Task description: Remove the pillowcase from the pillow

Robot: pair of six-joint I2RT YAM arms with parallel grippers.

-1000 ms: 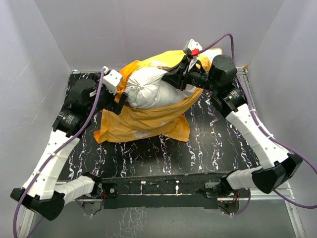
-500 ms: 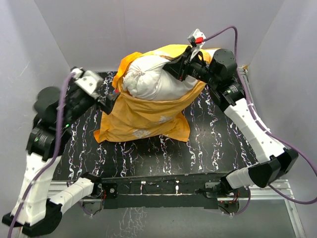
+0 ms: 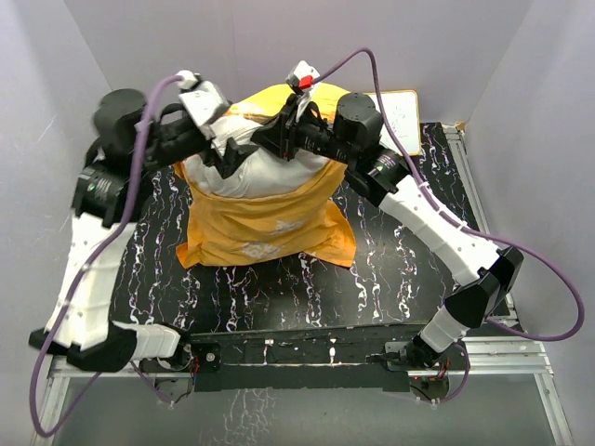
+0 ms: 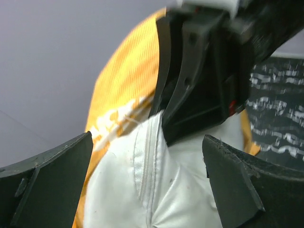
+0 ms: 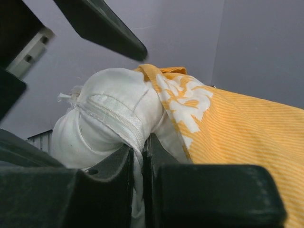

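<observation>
The white pillow bulges out of the top of the orange pillowcase, which hangs down onto the black table. My right gripper is shut on the pillow's zipper seam, holding it up; the pillowcase's orange and white print drapes to its right. My left gripper is open, its jaws spread on either side of the pillow's zipper end, just in front of the right gripper's black fingers. The pillowcase shows behind the pillow in the left wrist view.
A small framed whiteboard lies at the back right of the marbled black table. Grey walls enclose the table on three sides. Both arms meet high over the back middle of the table.
The right gripper carried the pillow's end leftward. The left arm swung up from the left side to the pillow's top, its open jaws now facing the right gripper.
</observation>
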